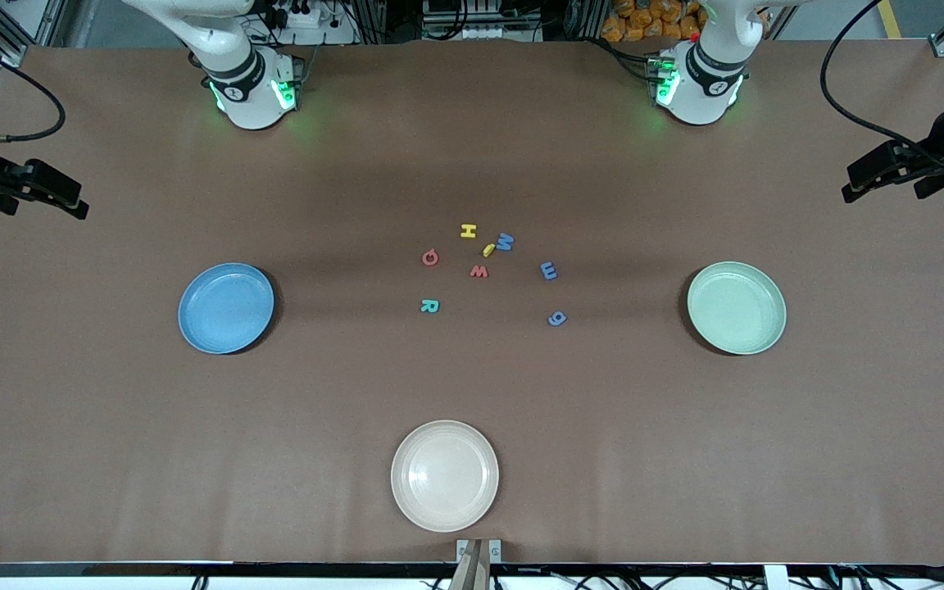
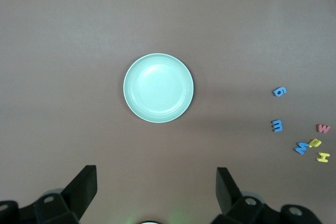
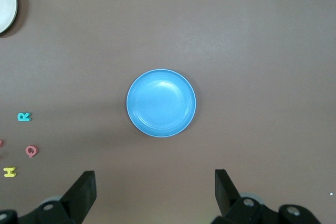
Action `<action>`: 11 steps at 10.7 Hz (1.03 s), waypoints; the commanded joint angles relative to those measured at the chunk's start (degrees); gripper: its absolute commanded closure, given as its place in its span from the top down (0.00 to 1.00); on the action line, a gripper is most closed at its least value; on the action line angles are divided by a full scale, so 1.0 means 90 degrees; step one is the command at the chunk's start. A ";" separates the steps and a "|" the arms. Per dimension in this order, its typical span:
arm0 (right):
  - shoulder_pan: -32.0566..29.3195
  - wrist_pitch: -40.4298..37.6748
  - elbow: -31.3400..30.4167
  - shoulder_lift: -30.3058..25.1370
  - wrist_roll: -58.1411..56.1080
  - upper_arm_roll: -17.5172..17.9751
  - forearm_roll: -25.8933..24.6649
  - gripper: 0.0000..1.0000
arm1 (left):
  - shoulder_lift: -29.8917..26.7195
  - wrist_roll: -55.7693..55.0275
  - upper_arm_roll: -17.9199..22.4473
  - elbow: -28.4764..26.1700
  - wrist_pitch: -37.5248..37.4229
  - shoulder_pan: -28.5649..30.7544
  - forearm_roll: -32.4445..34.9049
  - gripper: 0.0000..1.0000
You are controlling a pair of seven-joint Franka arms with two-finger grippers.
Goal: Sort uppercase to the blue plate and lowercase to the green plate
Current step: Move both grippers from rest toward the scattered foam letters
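Both the left hand point(image 2: 155, 192) and right hand point(image 3: 155, 192) hang released, while the foam letters point(image 1: 478, 271), likely light, soft and thin, want edge pinches.

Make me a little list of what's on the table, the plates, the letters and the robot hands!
blue plate: empty, toward the right arm's end
green plate: empty, toward the left arm's end
white plate: empty, nearest the front camera
letters: eight on the table between the blue and green plates, none on a plate
teal R: alone, nearer the front camera than the red Q
left hand: open, above the green plate
right hand: open, above the blue plate
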 commanded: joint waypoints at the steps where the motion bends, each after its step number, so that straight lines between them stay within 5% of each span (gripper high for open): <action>1: -0.0029 -0.0056 -0.0041 -0.0069 0.0019 0.0029 -0.0021 1.00 | -0.0103 -0.0077 0.0018 -0.0108 -0.0089 -0.0024 -0.0034 1.00; 11: 0.0196 0.0899 -0.1113 -0.0049 0.0028 0.0029 0.0018 1.00 | -0.0074 -0.0029 -0.0119 -0.0245 -0.0079 -0.0073 0.0102 1.00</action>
